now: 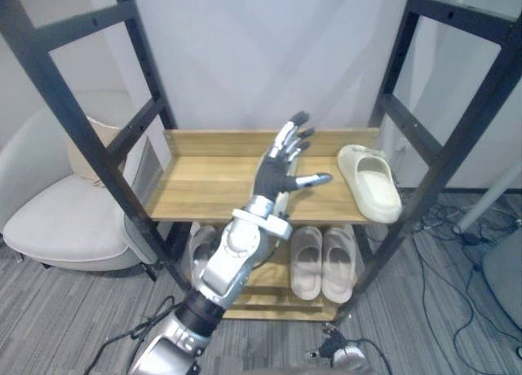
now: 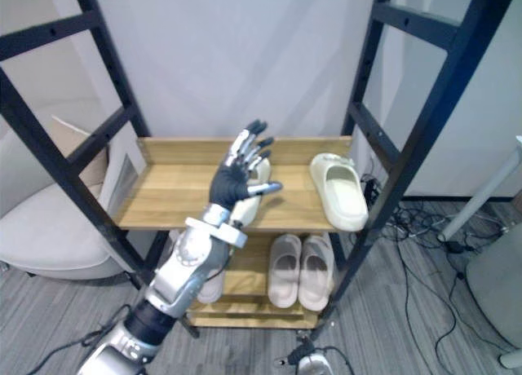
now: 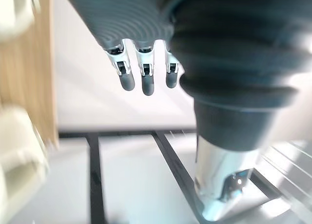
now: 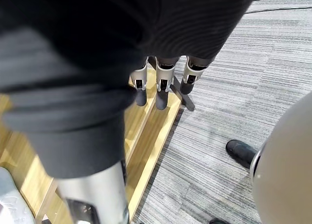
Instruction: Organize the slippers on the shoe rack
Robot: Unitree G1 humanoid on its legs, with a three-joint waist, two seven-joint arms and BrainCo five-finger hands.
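Your left hand (image 1: 273, 175) hovers, fingers spread and holding nothing, over the smooth light-wood upper shelf (image 1: 204, 183) of the black metal-framed shoe rack (image 1: 440, 171). One chunky cream foam slipper (image 1: 371, 182) lies at that shelf's right end; a second cream slipper (image 2: 246, 209) sits partly hidden behind the hand. A beige ribbed pair (image 1: 323, 262) rests on the lower shelf. Your right hand (image 4: 161, 87) hangs relaxed near the rack's base.
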